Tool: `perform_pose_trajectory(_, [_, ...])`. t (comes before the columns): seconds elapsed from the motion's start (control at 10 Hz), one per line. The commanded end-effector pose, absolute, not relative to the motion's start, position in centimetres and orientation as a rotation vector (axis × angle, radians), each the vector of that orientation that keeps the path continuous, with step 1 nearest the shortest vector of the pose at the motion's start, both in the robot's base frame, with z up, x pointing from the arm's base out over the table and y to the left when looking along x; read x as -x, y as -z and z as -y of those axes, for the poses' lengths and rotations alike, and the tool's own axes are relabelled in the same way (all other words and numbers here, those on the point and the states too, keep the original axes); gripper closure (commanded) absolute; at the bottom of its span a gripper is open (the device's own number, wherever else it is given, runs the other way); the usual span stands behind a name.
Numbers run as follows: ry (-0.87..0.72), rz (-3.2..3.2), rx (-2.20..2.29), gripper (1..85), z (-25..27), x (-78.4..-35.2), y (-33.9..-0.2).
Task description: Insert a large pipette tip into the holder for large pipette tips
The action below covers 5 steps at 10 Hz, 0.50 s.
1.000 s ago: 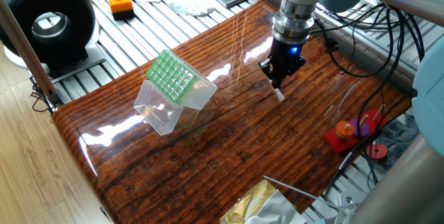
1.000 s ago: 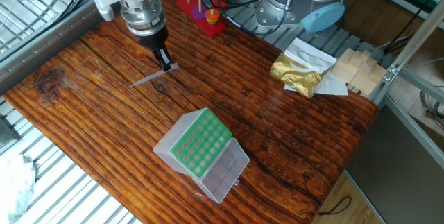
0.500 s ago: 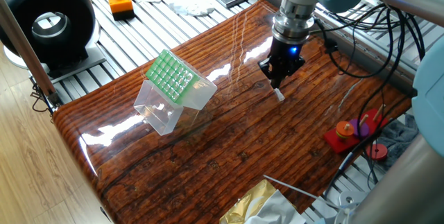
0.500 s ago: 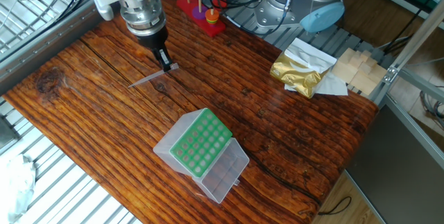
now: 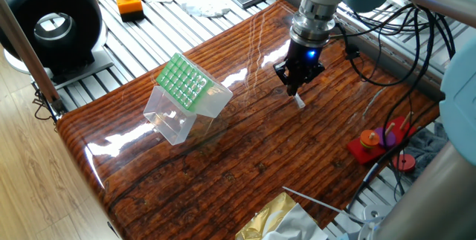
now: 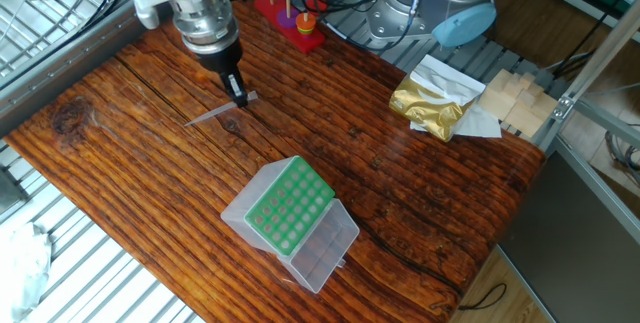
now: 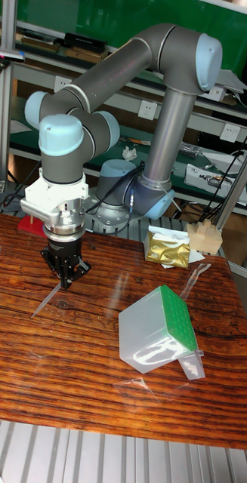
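Observation:
The large pipette tip (image 6: 212, 114) lies slanted on the wooden table, its thin end on the surface; it also shows as a pale sliver (image 7: 46, 302) and a white stub (image 5: 300, 102). My gripper (image 6: 237, 93) (image 5: 292, 88) (image 7: 66, 284) points straight down and is nearly shut just over the tip's wide end. The holder for large pipette tips (image 5: 182, 82) (image 6: 290, 205) (image 7: 177, 320) stands tilted near the table's middle, green grid up and clear lid hanging open, well apart from the gripper.
A gold foil bag (image 6: 430, 103) (image 7: 167, 249) and wooden blocks (image 6: 515, 98) sit at one table end. A red peg toy (image 5: 375, 142) (image 6: 290, 15) stands by the edge near the gripper. An orange button box (image 5: 129, 1) and a black round device (image 5: 52, 21) are off the table.
The gripper has shifted very slightly sideways. The tip and the holder look unchanged.

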<state>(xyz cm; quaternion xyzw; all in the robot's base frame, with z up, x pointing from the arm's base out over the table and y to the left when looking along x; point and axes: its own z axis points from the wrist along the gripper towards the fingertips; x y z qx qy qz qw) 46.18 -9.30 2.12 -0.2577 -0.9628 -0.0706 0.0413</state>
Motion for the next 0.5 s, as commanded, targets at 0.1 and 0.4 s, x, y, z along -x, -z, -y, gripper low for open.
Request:
perform_pose_trajectory(0.1, [0.2,2.901,0.857,69.3,9.5,-45.7,-2.1])
perform_pose_trajectory(0.4, [0.187,2.878,0.832,64.7,9.9,-44.7,-1.8])
